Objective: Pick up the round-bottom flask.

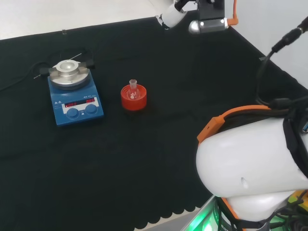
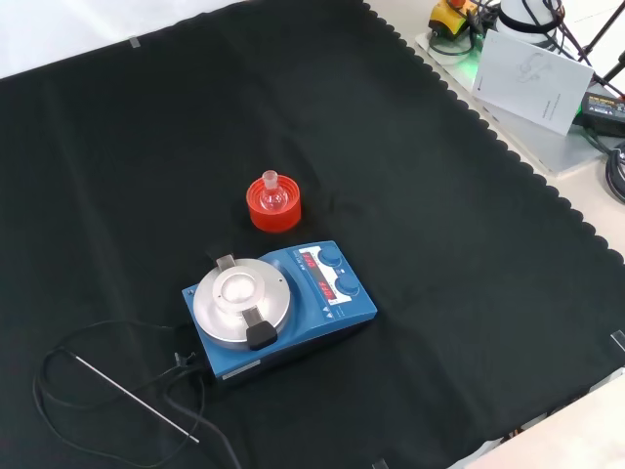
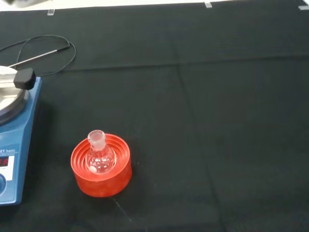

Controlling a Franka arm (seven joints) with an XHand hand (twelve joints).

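1. Wrist view showed the round-bottom flask (image 3: 100, 157) upright in its red ribbed stand (image 3: 101, 166) on the tabletop (image 3: 217, 121), untouched, so I judged the pickup not yet begun.
2. I could not tell whether the hand was released or clenched.
3. Reaching, closing on the flask and lifting all remained.
4. Head view put the blue hotplate stirrer (image 1: 74, 94) near the stand's left; black cloth lay open on the other sides, with the scalloped edge well apart.
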